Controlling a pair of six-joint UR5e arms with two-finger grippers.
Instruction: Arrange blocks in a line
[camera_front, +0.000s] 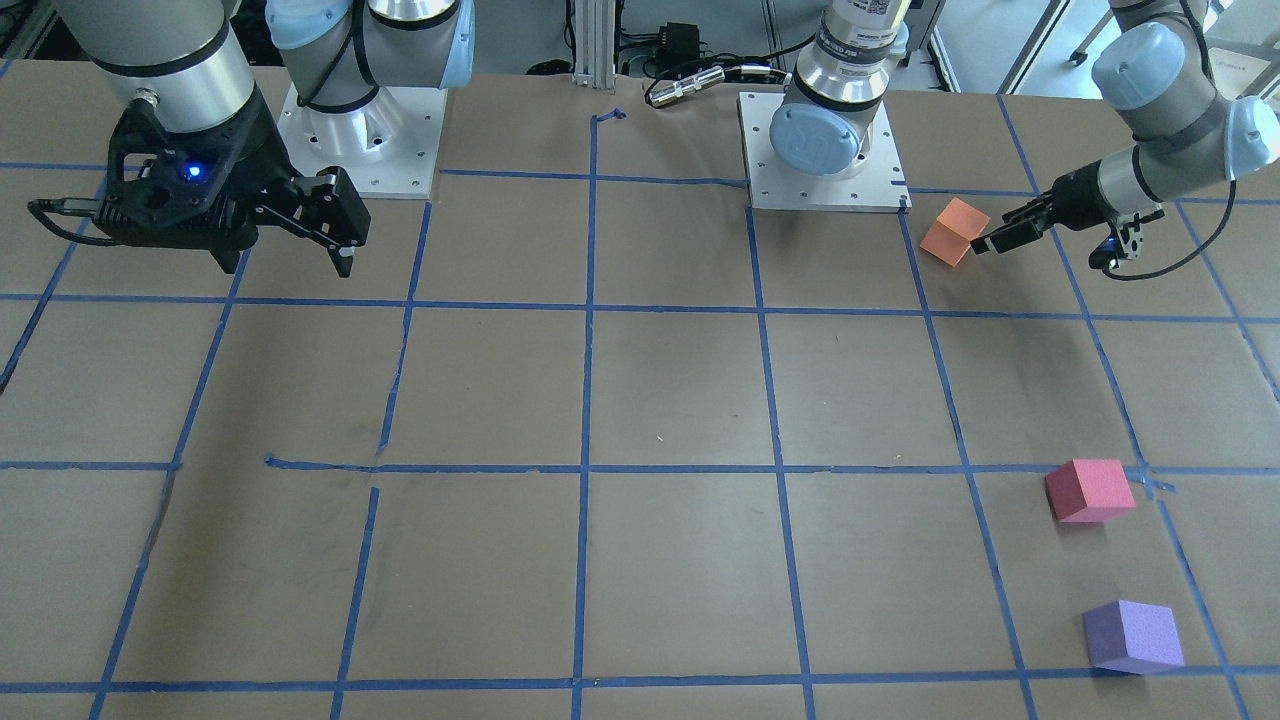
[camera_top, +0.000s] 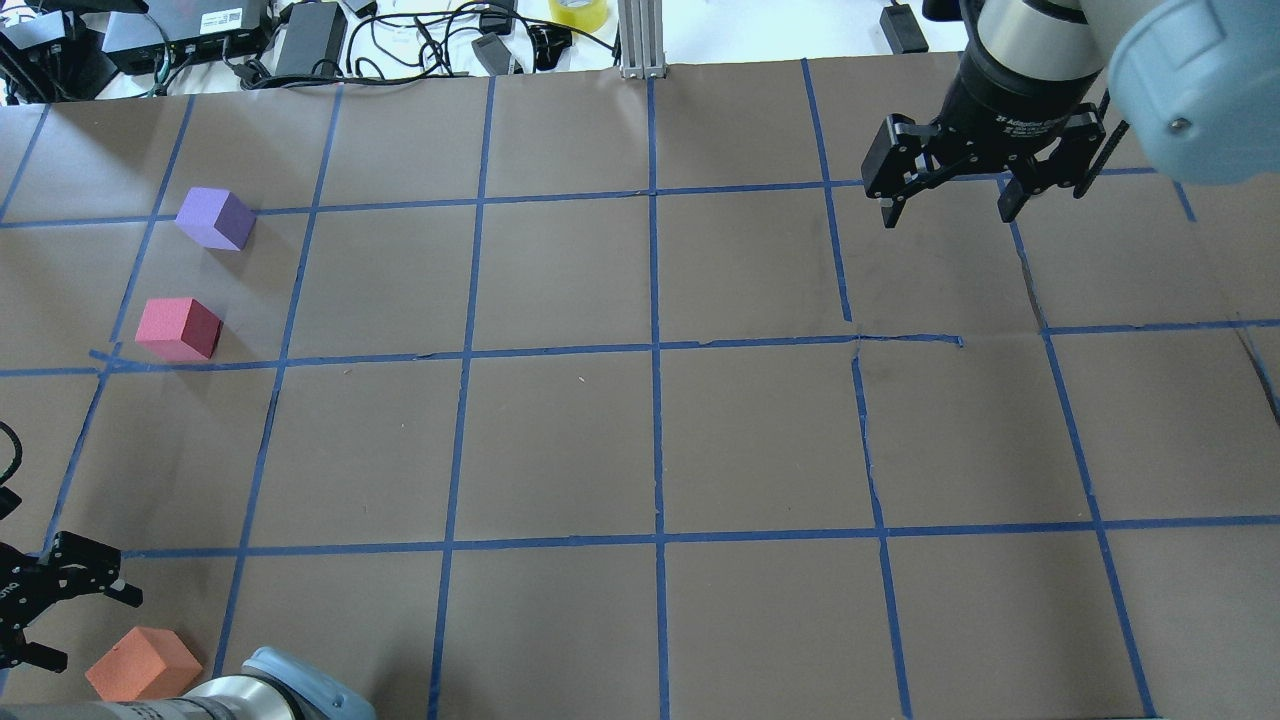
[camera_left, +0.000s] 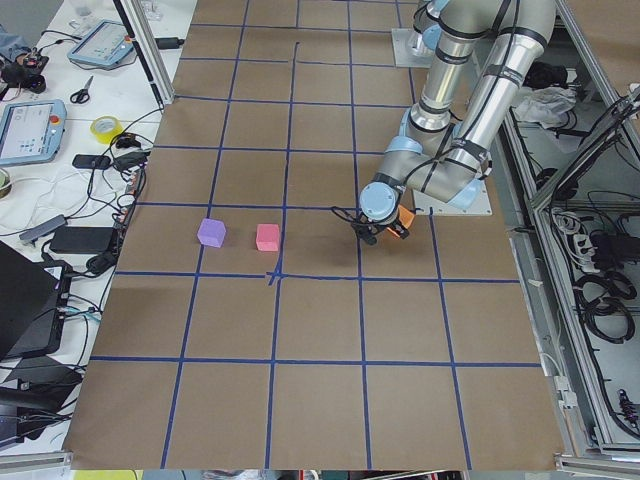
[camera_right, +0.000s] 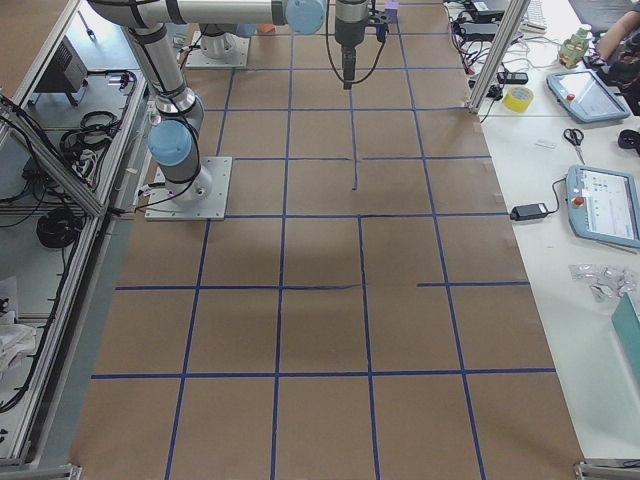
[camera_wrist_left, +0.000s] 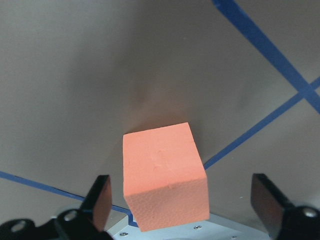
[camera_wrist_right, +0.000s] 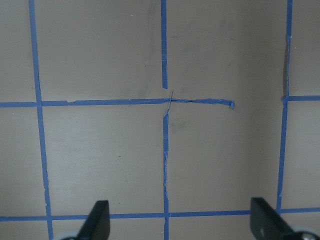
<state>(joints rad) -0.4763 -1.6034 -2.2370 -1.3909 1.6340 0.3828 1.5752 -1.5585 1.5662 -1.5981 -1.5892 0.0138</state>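
The orange block (camera_front: 955, 232) lies on the table next to the left arm's base plate (camera_front: 865, 190). My left gripper (camera_front: 1000, 230) is open right beside it. In the left wrist view the orange block (camera_wrist_left: 162, 175) sits between the spread fingers (camera_wrist_left: 100, 200), with a gap on each side. The pinkish-red block (camera_top: 178, 328) and the purple block (camera_top: 213, 217) rest apart from each other further out on the left side. My right gripper (camera_top: 947, 212) is open and empty, held above the table on the right side, far from all blocks.
Blue tape lines form a grid on the brown table (camera_top: 650, 440). The right arm's base plate (camera_front: 365, 140) is bolted at the robot's edge. Cables, power bricks and a tape roll (camera_top: 578, 12) lie beyond the far edge.
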